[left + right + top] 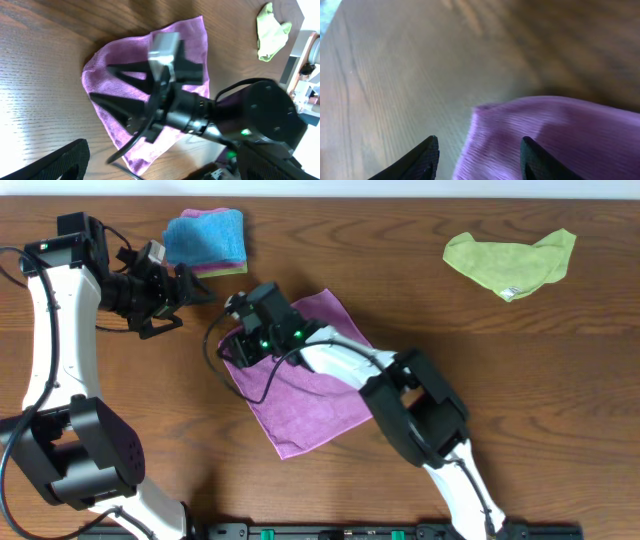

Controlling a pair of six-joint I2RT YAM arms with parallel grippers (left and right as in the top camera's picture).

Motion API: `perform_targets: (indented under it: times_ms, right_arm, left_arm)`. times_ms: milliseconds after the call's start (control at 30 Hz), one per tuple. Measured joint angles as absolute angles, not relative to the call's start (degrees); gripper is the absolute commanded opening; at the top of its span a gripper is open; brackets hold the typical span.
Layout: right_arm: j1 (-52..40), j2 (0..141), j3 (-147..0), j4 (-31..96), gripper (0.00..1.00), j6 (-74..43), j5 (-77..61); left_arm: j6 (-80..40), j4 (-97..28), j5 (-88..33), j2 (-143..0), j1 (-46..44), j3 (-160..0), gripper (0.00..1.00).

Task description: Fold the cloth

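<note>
The purple cloth lies flat on the wooden table as a diamond, near the middle. It also shows in the left wrist view and the right wrist view. My right gripper is open over the cloth's left corner. In the right wrist view its fingers straddle the cloth's edge, one over bare wood and one over cloth. The left wrist view shows it low over that corner. My left gripper is open and empty, hovering to the upper left of the cloth, apart from it.
A folded bright blue cloth sits on a small stack of cloths at the back left, close to my left gripper. A crumpled lime-green cloth lies at the back right and shows in the left wrist view. My right arm crosses the purple cloth's right side.
</note>
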State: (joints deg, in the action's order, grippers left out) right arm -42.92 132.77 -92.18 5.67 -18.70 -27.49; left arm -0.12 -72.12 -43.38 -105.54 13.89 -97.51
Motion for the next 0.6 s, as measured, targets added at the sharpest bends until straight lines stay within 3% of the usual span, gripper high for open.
perform_targets:
  times_ms: [300, 367, 433, 500, 567, 600]
  right_arm:
    - [-38.72, 123.09, -92.33, 15.53, 0.6, -12.73, -21.21]
    - [-37.82, 121.49, -92.38, 19.14, 0.66, -12.08, -20.69]
    - [-36.38, 119.61, -92.47, 24.18, 0.73, -11.05, -20.1]
    - [-34.72, 117.82, -92.55, 29.43, 0.83, -9.91, -19.66]
    - [-32.75, 115.63, -92.58, 35.07, 0.98, -8.45, -19.29]
    - [-31.81, 114.56, -92.6, 37.82, 0.99, -7.77, -19.03]
  left_arm:
    - [-0.27, -72.66, -44.49, -104.81, 13.89, -102.87, 0.96]
    - [-0.43, -73.25, -44.66, -103.77, 13.91, -103.0, 1.0]
    - [-0.4, -74.65, -44.99, -102.06, 14.24, -103.0, 0.96]
    - [0.27, -76.31, -45.28, -99.85, 15.03, -103.0, 0.97]
    - [1.52, -78.5, -45.28, -97.23, 16.43, -103.0, 0.98]
    - [1.91, -79.85, -45.28, -95.53, 17.52, -103.0, 0.97]
